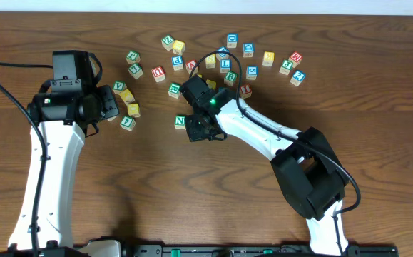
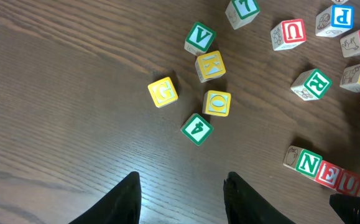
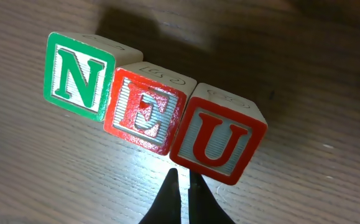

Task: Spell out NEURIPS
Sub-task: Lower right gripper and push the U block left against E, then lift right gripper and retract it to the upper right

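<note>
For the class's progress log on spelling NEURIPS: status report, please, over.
Left gripper open, empty. Right gripper shut, tips by the E-U seam. N, E, U cubes in a row; R cube loose, apart. Nothing blocking past the U.

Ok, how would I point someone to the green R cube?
Find the N-E-U row laid out mid-table at the right gripper. Just past the row's N end, toward the scattered cubes, the R cube stands alone. Its lettered face is green; the closest loose cube, a second U cube, is red.
</note>
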